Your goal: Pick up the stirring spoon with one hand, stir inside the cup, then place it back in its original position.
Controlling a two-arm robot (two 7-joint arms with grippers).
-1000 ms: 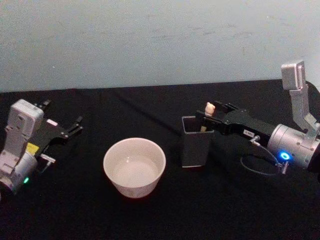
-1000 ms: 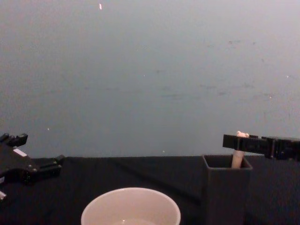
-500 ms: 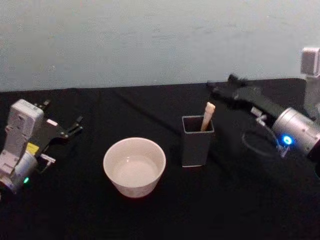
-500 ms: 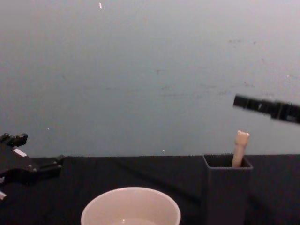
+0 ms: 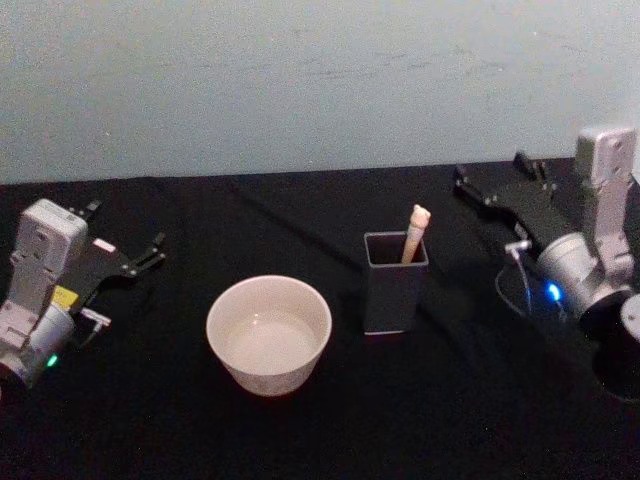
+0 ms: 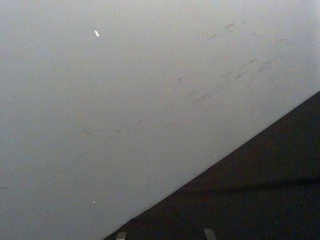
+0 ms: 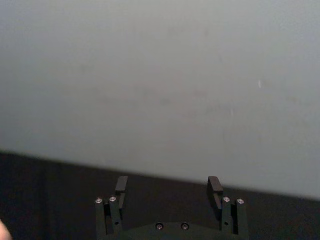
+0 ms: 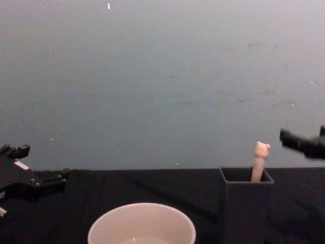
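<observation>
The small beige-handled stirring spoon point(image 5: 413, 233) topped by a tiny bear head is seen standing, leaning, in the dark grey square holder point(image 5: 394, 283), just beside the wide cream-white cup point(image 5: 268, 333). It is judged light, stiff and slim (best pinched below the bear head). Its metal bowl is hidden inside the holder. The right gripper point(image 5: 492, 180), fingers spread and empty, is held well apart; the left gripper point(image 5: 128, 250) is parked, open.

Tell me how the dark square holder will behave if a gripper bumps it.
The holder is tall on a narrow base, so it probably tips rather than slides. The stirring spoon leans loose against its rim and would likely rattle or shift. It looks light, perhaps plastic.
</observation>
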